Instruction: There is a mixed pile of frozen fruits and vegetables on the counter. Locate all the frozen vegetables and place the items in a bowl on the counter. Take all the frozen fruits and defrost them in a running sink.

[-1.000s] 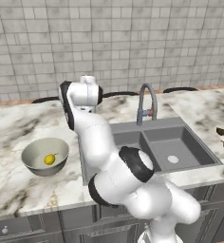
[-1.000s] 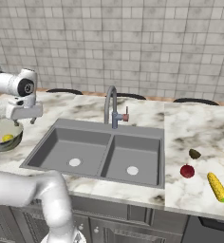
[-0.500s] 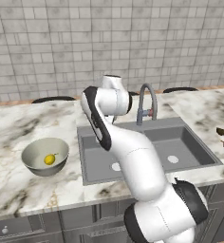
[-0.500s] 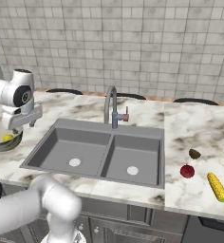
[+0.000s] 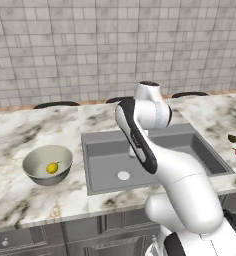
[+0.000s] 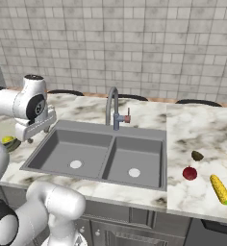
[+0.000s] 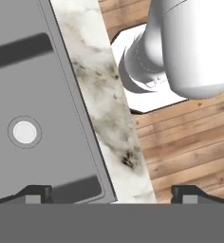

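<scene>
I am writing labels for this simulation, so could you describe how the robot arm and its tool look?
The arm is glossy white with rounded, tube-like links and dark bands at the joints. The tool has two small dark finger tips on a boxy white hand. No cables are visible.

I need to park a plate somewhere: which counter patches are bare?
The counter is bare behind the bowl, left of the sink, and behind the olive lump. It is crowded near the red fruit and corn cob.
</scene>
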Motion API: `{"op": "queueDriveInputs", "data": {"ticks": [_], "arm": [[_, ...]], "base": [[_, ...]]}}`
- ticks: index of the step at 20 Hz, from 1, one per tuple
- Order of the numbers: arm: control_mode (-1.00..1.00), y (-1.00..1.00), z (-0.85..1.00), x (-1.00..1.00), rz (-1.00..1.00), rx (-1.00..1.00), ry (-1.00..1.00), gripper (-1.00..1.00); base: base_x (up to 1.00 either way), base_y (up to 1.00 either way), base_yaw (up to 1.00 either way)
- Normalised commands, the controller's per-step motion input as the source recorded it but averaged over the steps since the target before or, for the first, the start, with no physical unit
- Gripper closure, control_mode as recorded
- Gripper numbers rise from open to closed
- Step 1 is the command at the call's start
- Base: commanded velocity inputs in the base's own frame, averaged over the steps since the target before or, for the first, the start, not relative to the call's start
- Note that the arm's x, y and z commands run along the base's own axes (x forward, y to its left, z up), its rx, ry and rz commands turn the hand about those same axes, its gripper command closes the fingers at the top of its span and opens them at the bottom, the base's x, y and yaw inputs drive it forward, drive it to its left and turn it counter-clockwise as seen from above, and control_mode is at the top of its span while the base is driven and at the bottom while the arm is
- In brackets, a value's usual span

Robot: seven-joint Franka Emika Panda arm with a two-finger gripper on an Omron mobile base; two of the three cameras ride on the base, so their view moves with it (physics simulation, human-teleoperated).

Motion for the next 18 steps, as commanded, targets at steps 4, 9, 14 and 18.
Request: {"op": "queueDriveInputs", "data": {"ticks": [4, 9, 14, 18], "arm": [[-1.0, -0.7, 0.1, -0.03, -0.11, -0.03, -0.03, -1.0], [-1.0, -0.75, -0.09, 0.04, -0.22, -0.01, 0.01, -1.0], [-1.0, -0.6, -0.26, 0.03, -0.32, -0.01, 0.01, -1.0], [-1.0, -0.52, -0.31, 0.04, -0.33, -0.02, 0.0, -1.0]], "base": [[0.0, 0.0, 0.0], [0.0, 0.0, 0.0], [0.0, 0.0, 0.0], [0.0, 0.0, 0.0]]}}
